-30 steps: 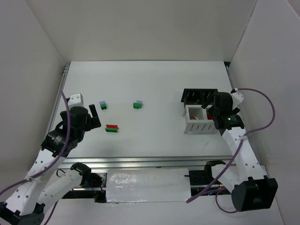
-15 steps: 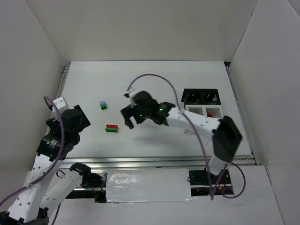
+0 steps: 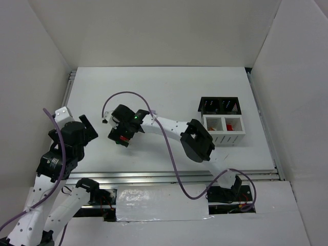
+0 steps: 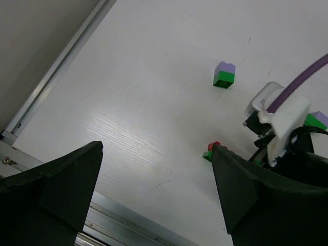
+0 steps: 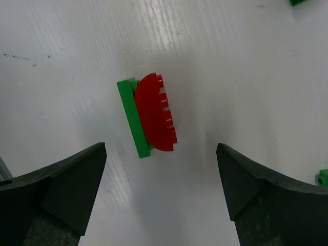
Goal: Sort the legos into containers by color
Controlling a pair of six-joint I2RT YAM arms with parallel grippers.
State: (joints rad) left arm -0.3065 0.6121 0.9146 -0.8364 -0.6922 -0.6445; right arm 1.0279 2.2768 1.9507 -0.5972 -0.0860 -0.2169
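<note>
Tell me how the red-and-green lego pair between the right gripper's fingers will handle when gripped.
The red-and-green pair looks like small rigid plastic: probably light and stiff. It lies flat, so a push likely slides it. The red piece has a curved edge that might slip under a pinch.

On the table (image 3: 169, 87), a joined pair (image 5: 148, 115) of bricks lay left of centre. The right gripper (image 5: 161, 151) hung directly above the pair, one finger on each side of it, neither touching. The left gripper (image 4: 156, 147) stood well apart on the pair's left. Beyond the pair from that side lay a stacked brick (image 4: 224, 75), and a second brick (image 4: 319, 120) lay partly behind the right gripper. Well to the pair's right sat the front bin (image 3: 225, 138), with a lone brick (image 3: 230, 125) in its right cell and the rear bin (image 3: 219, 99) touching it from behind.
</note>
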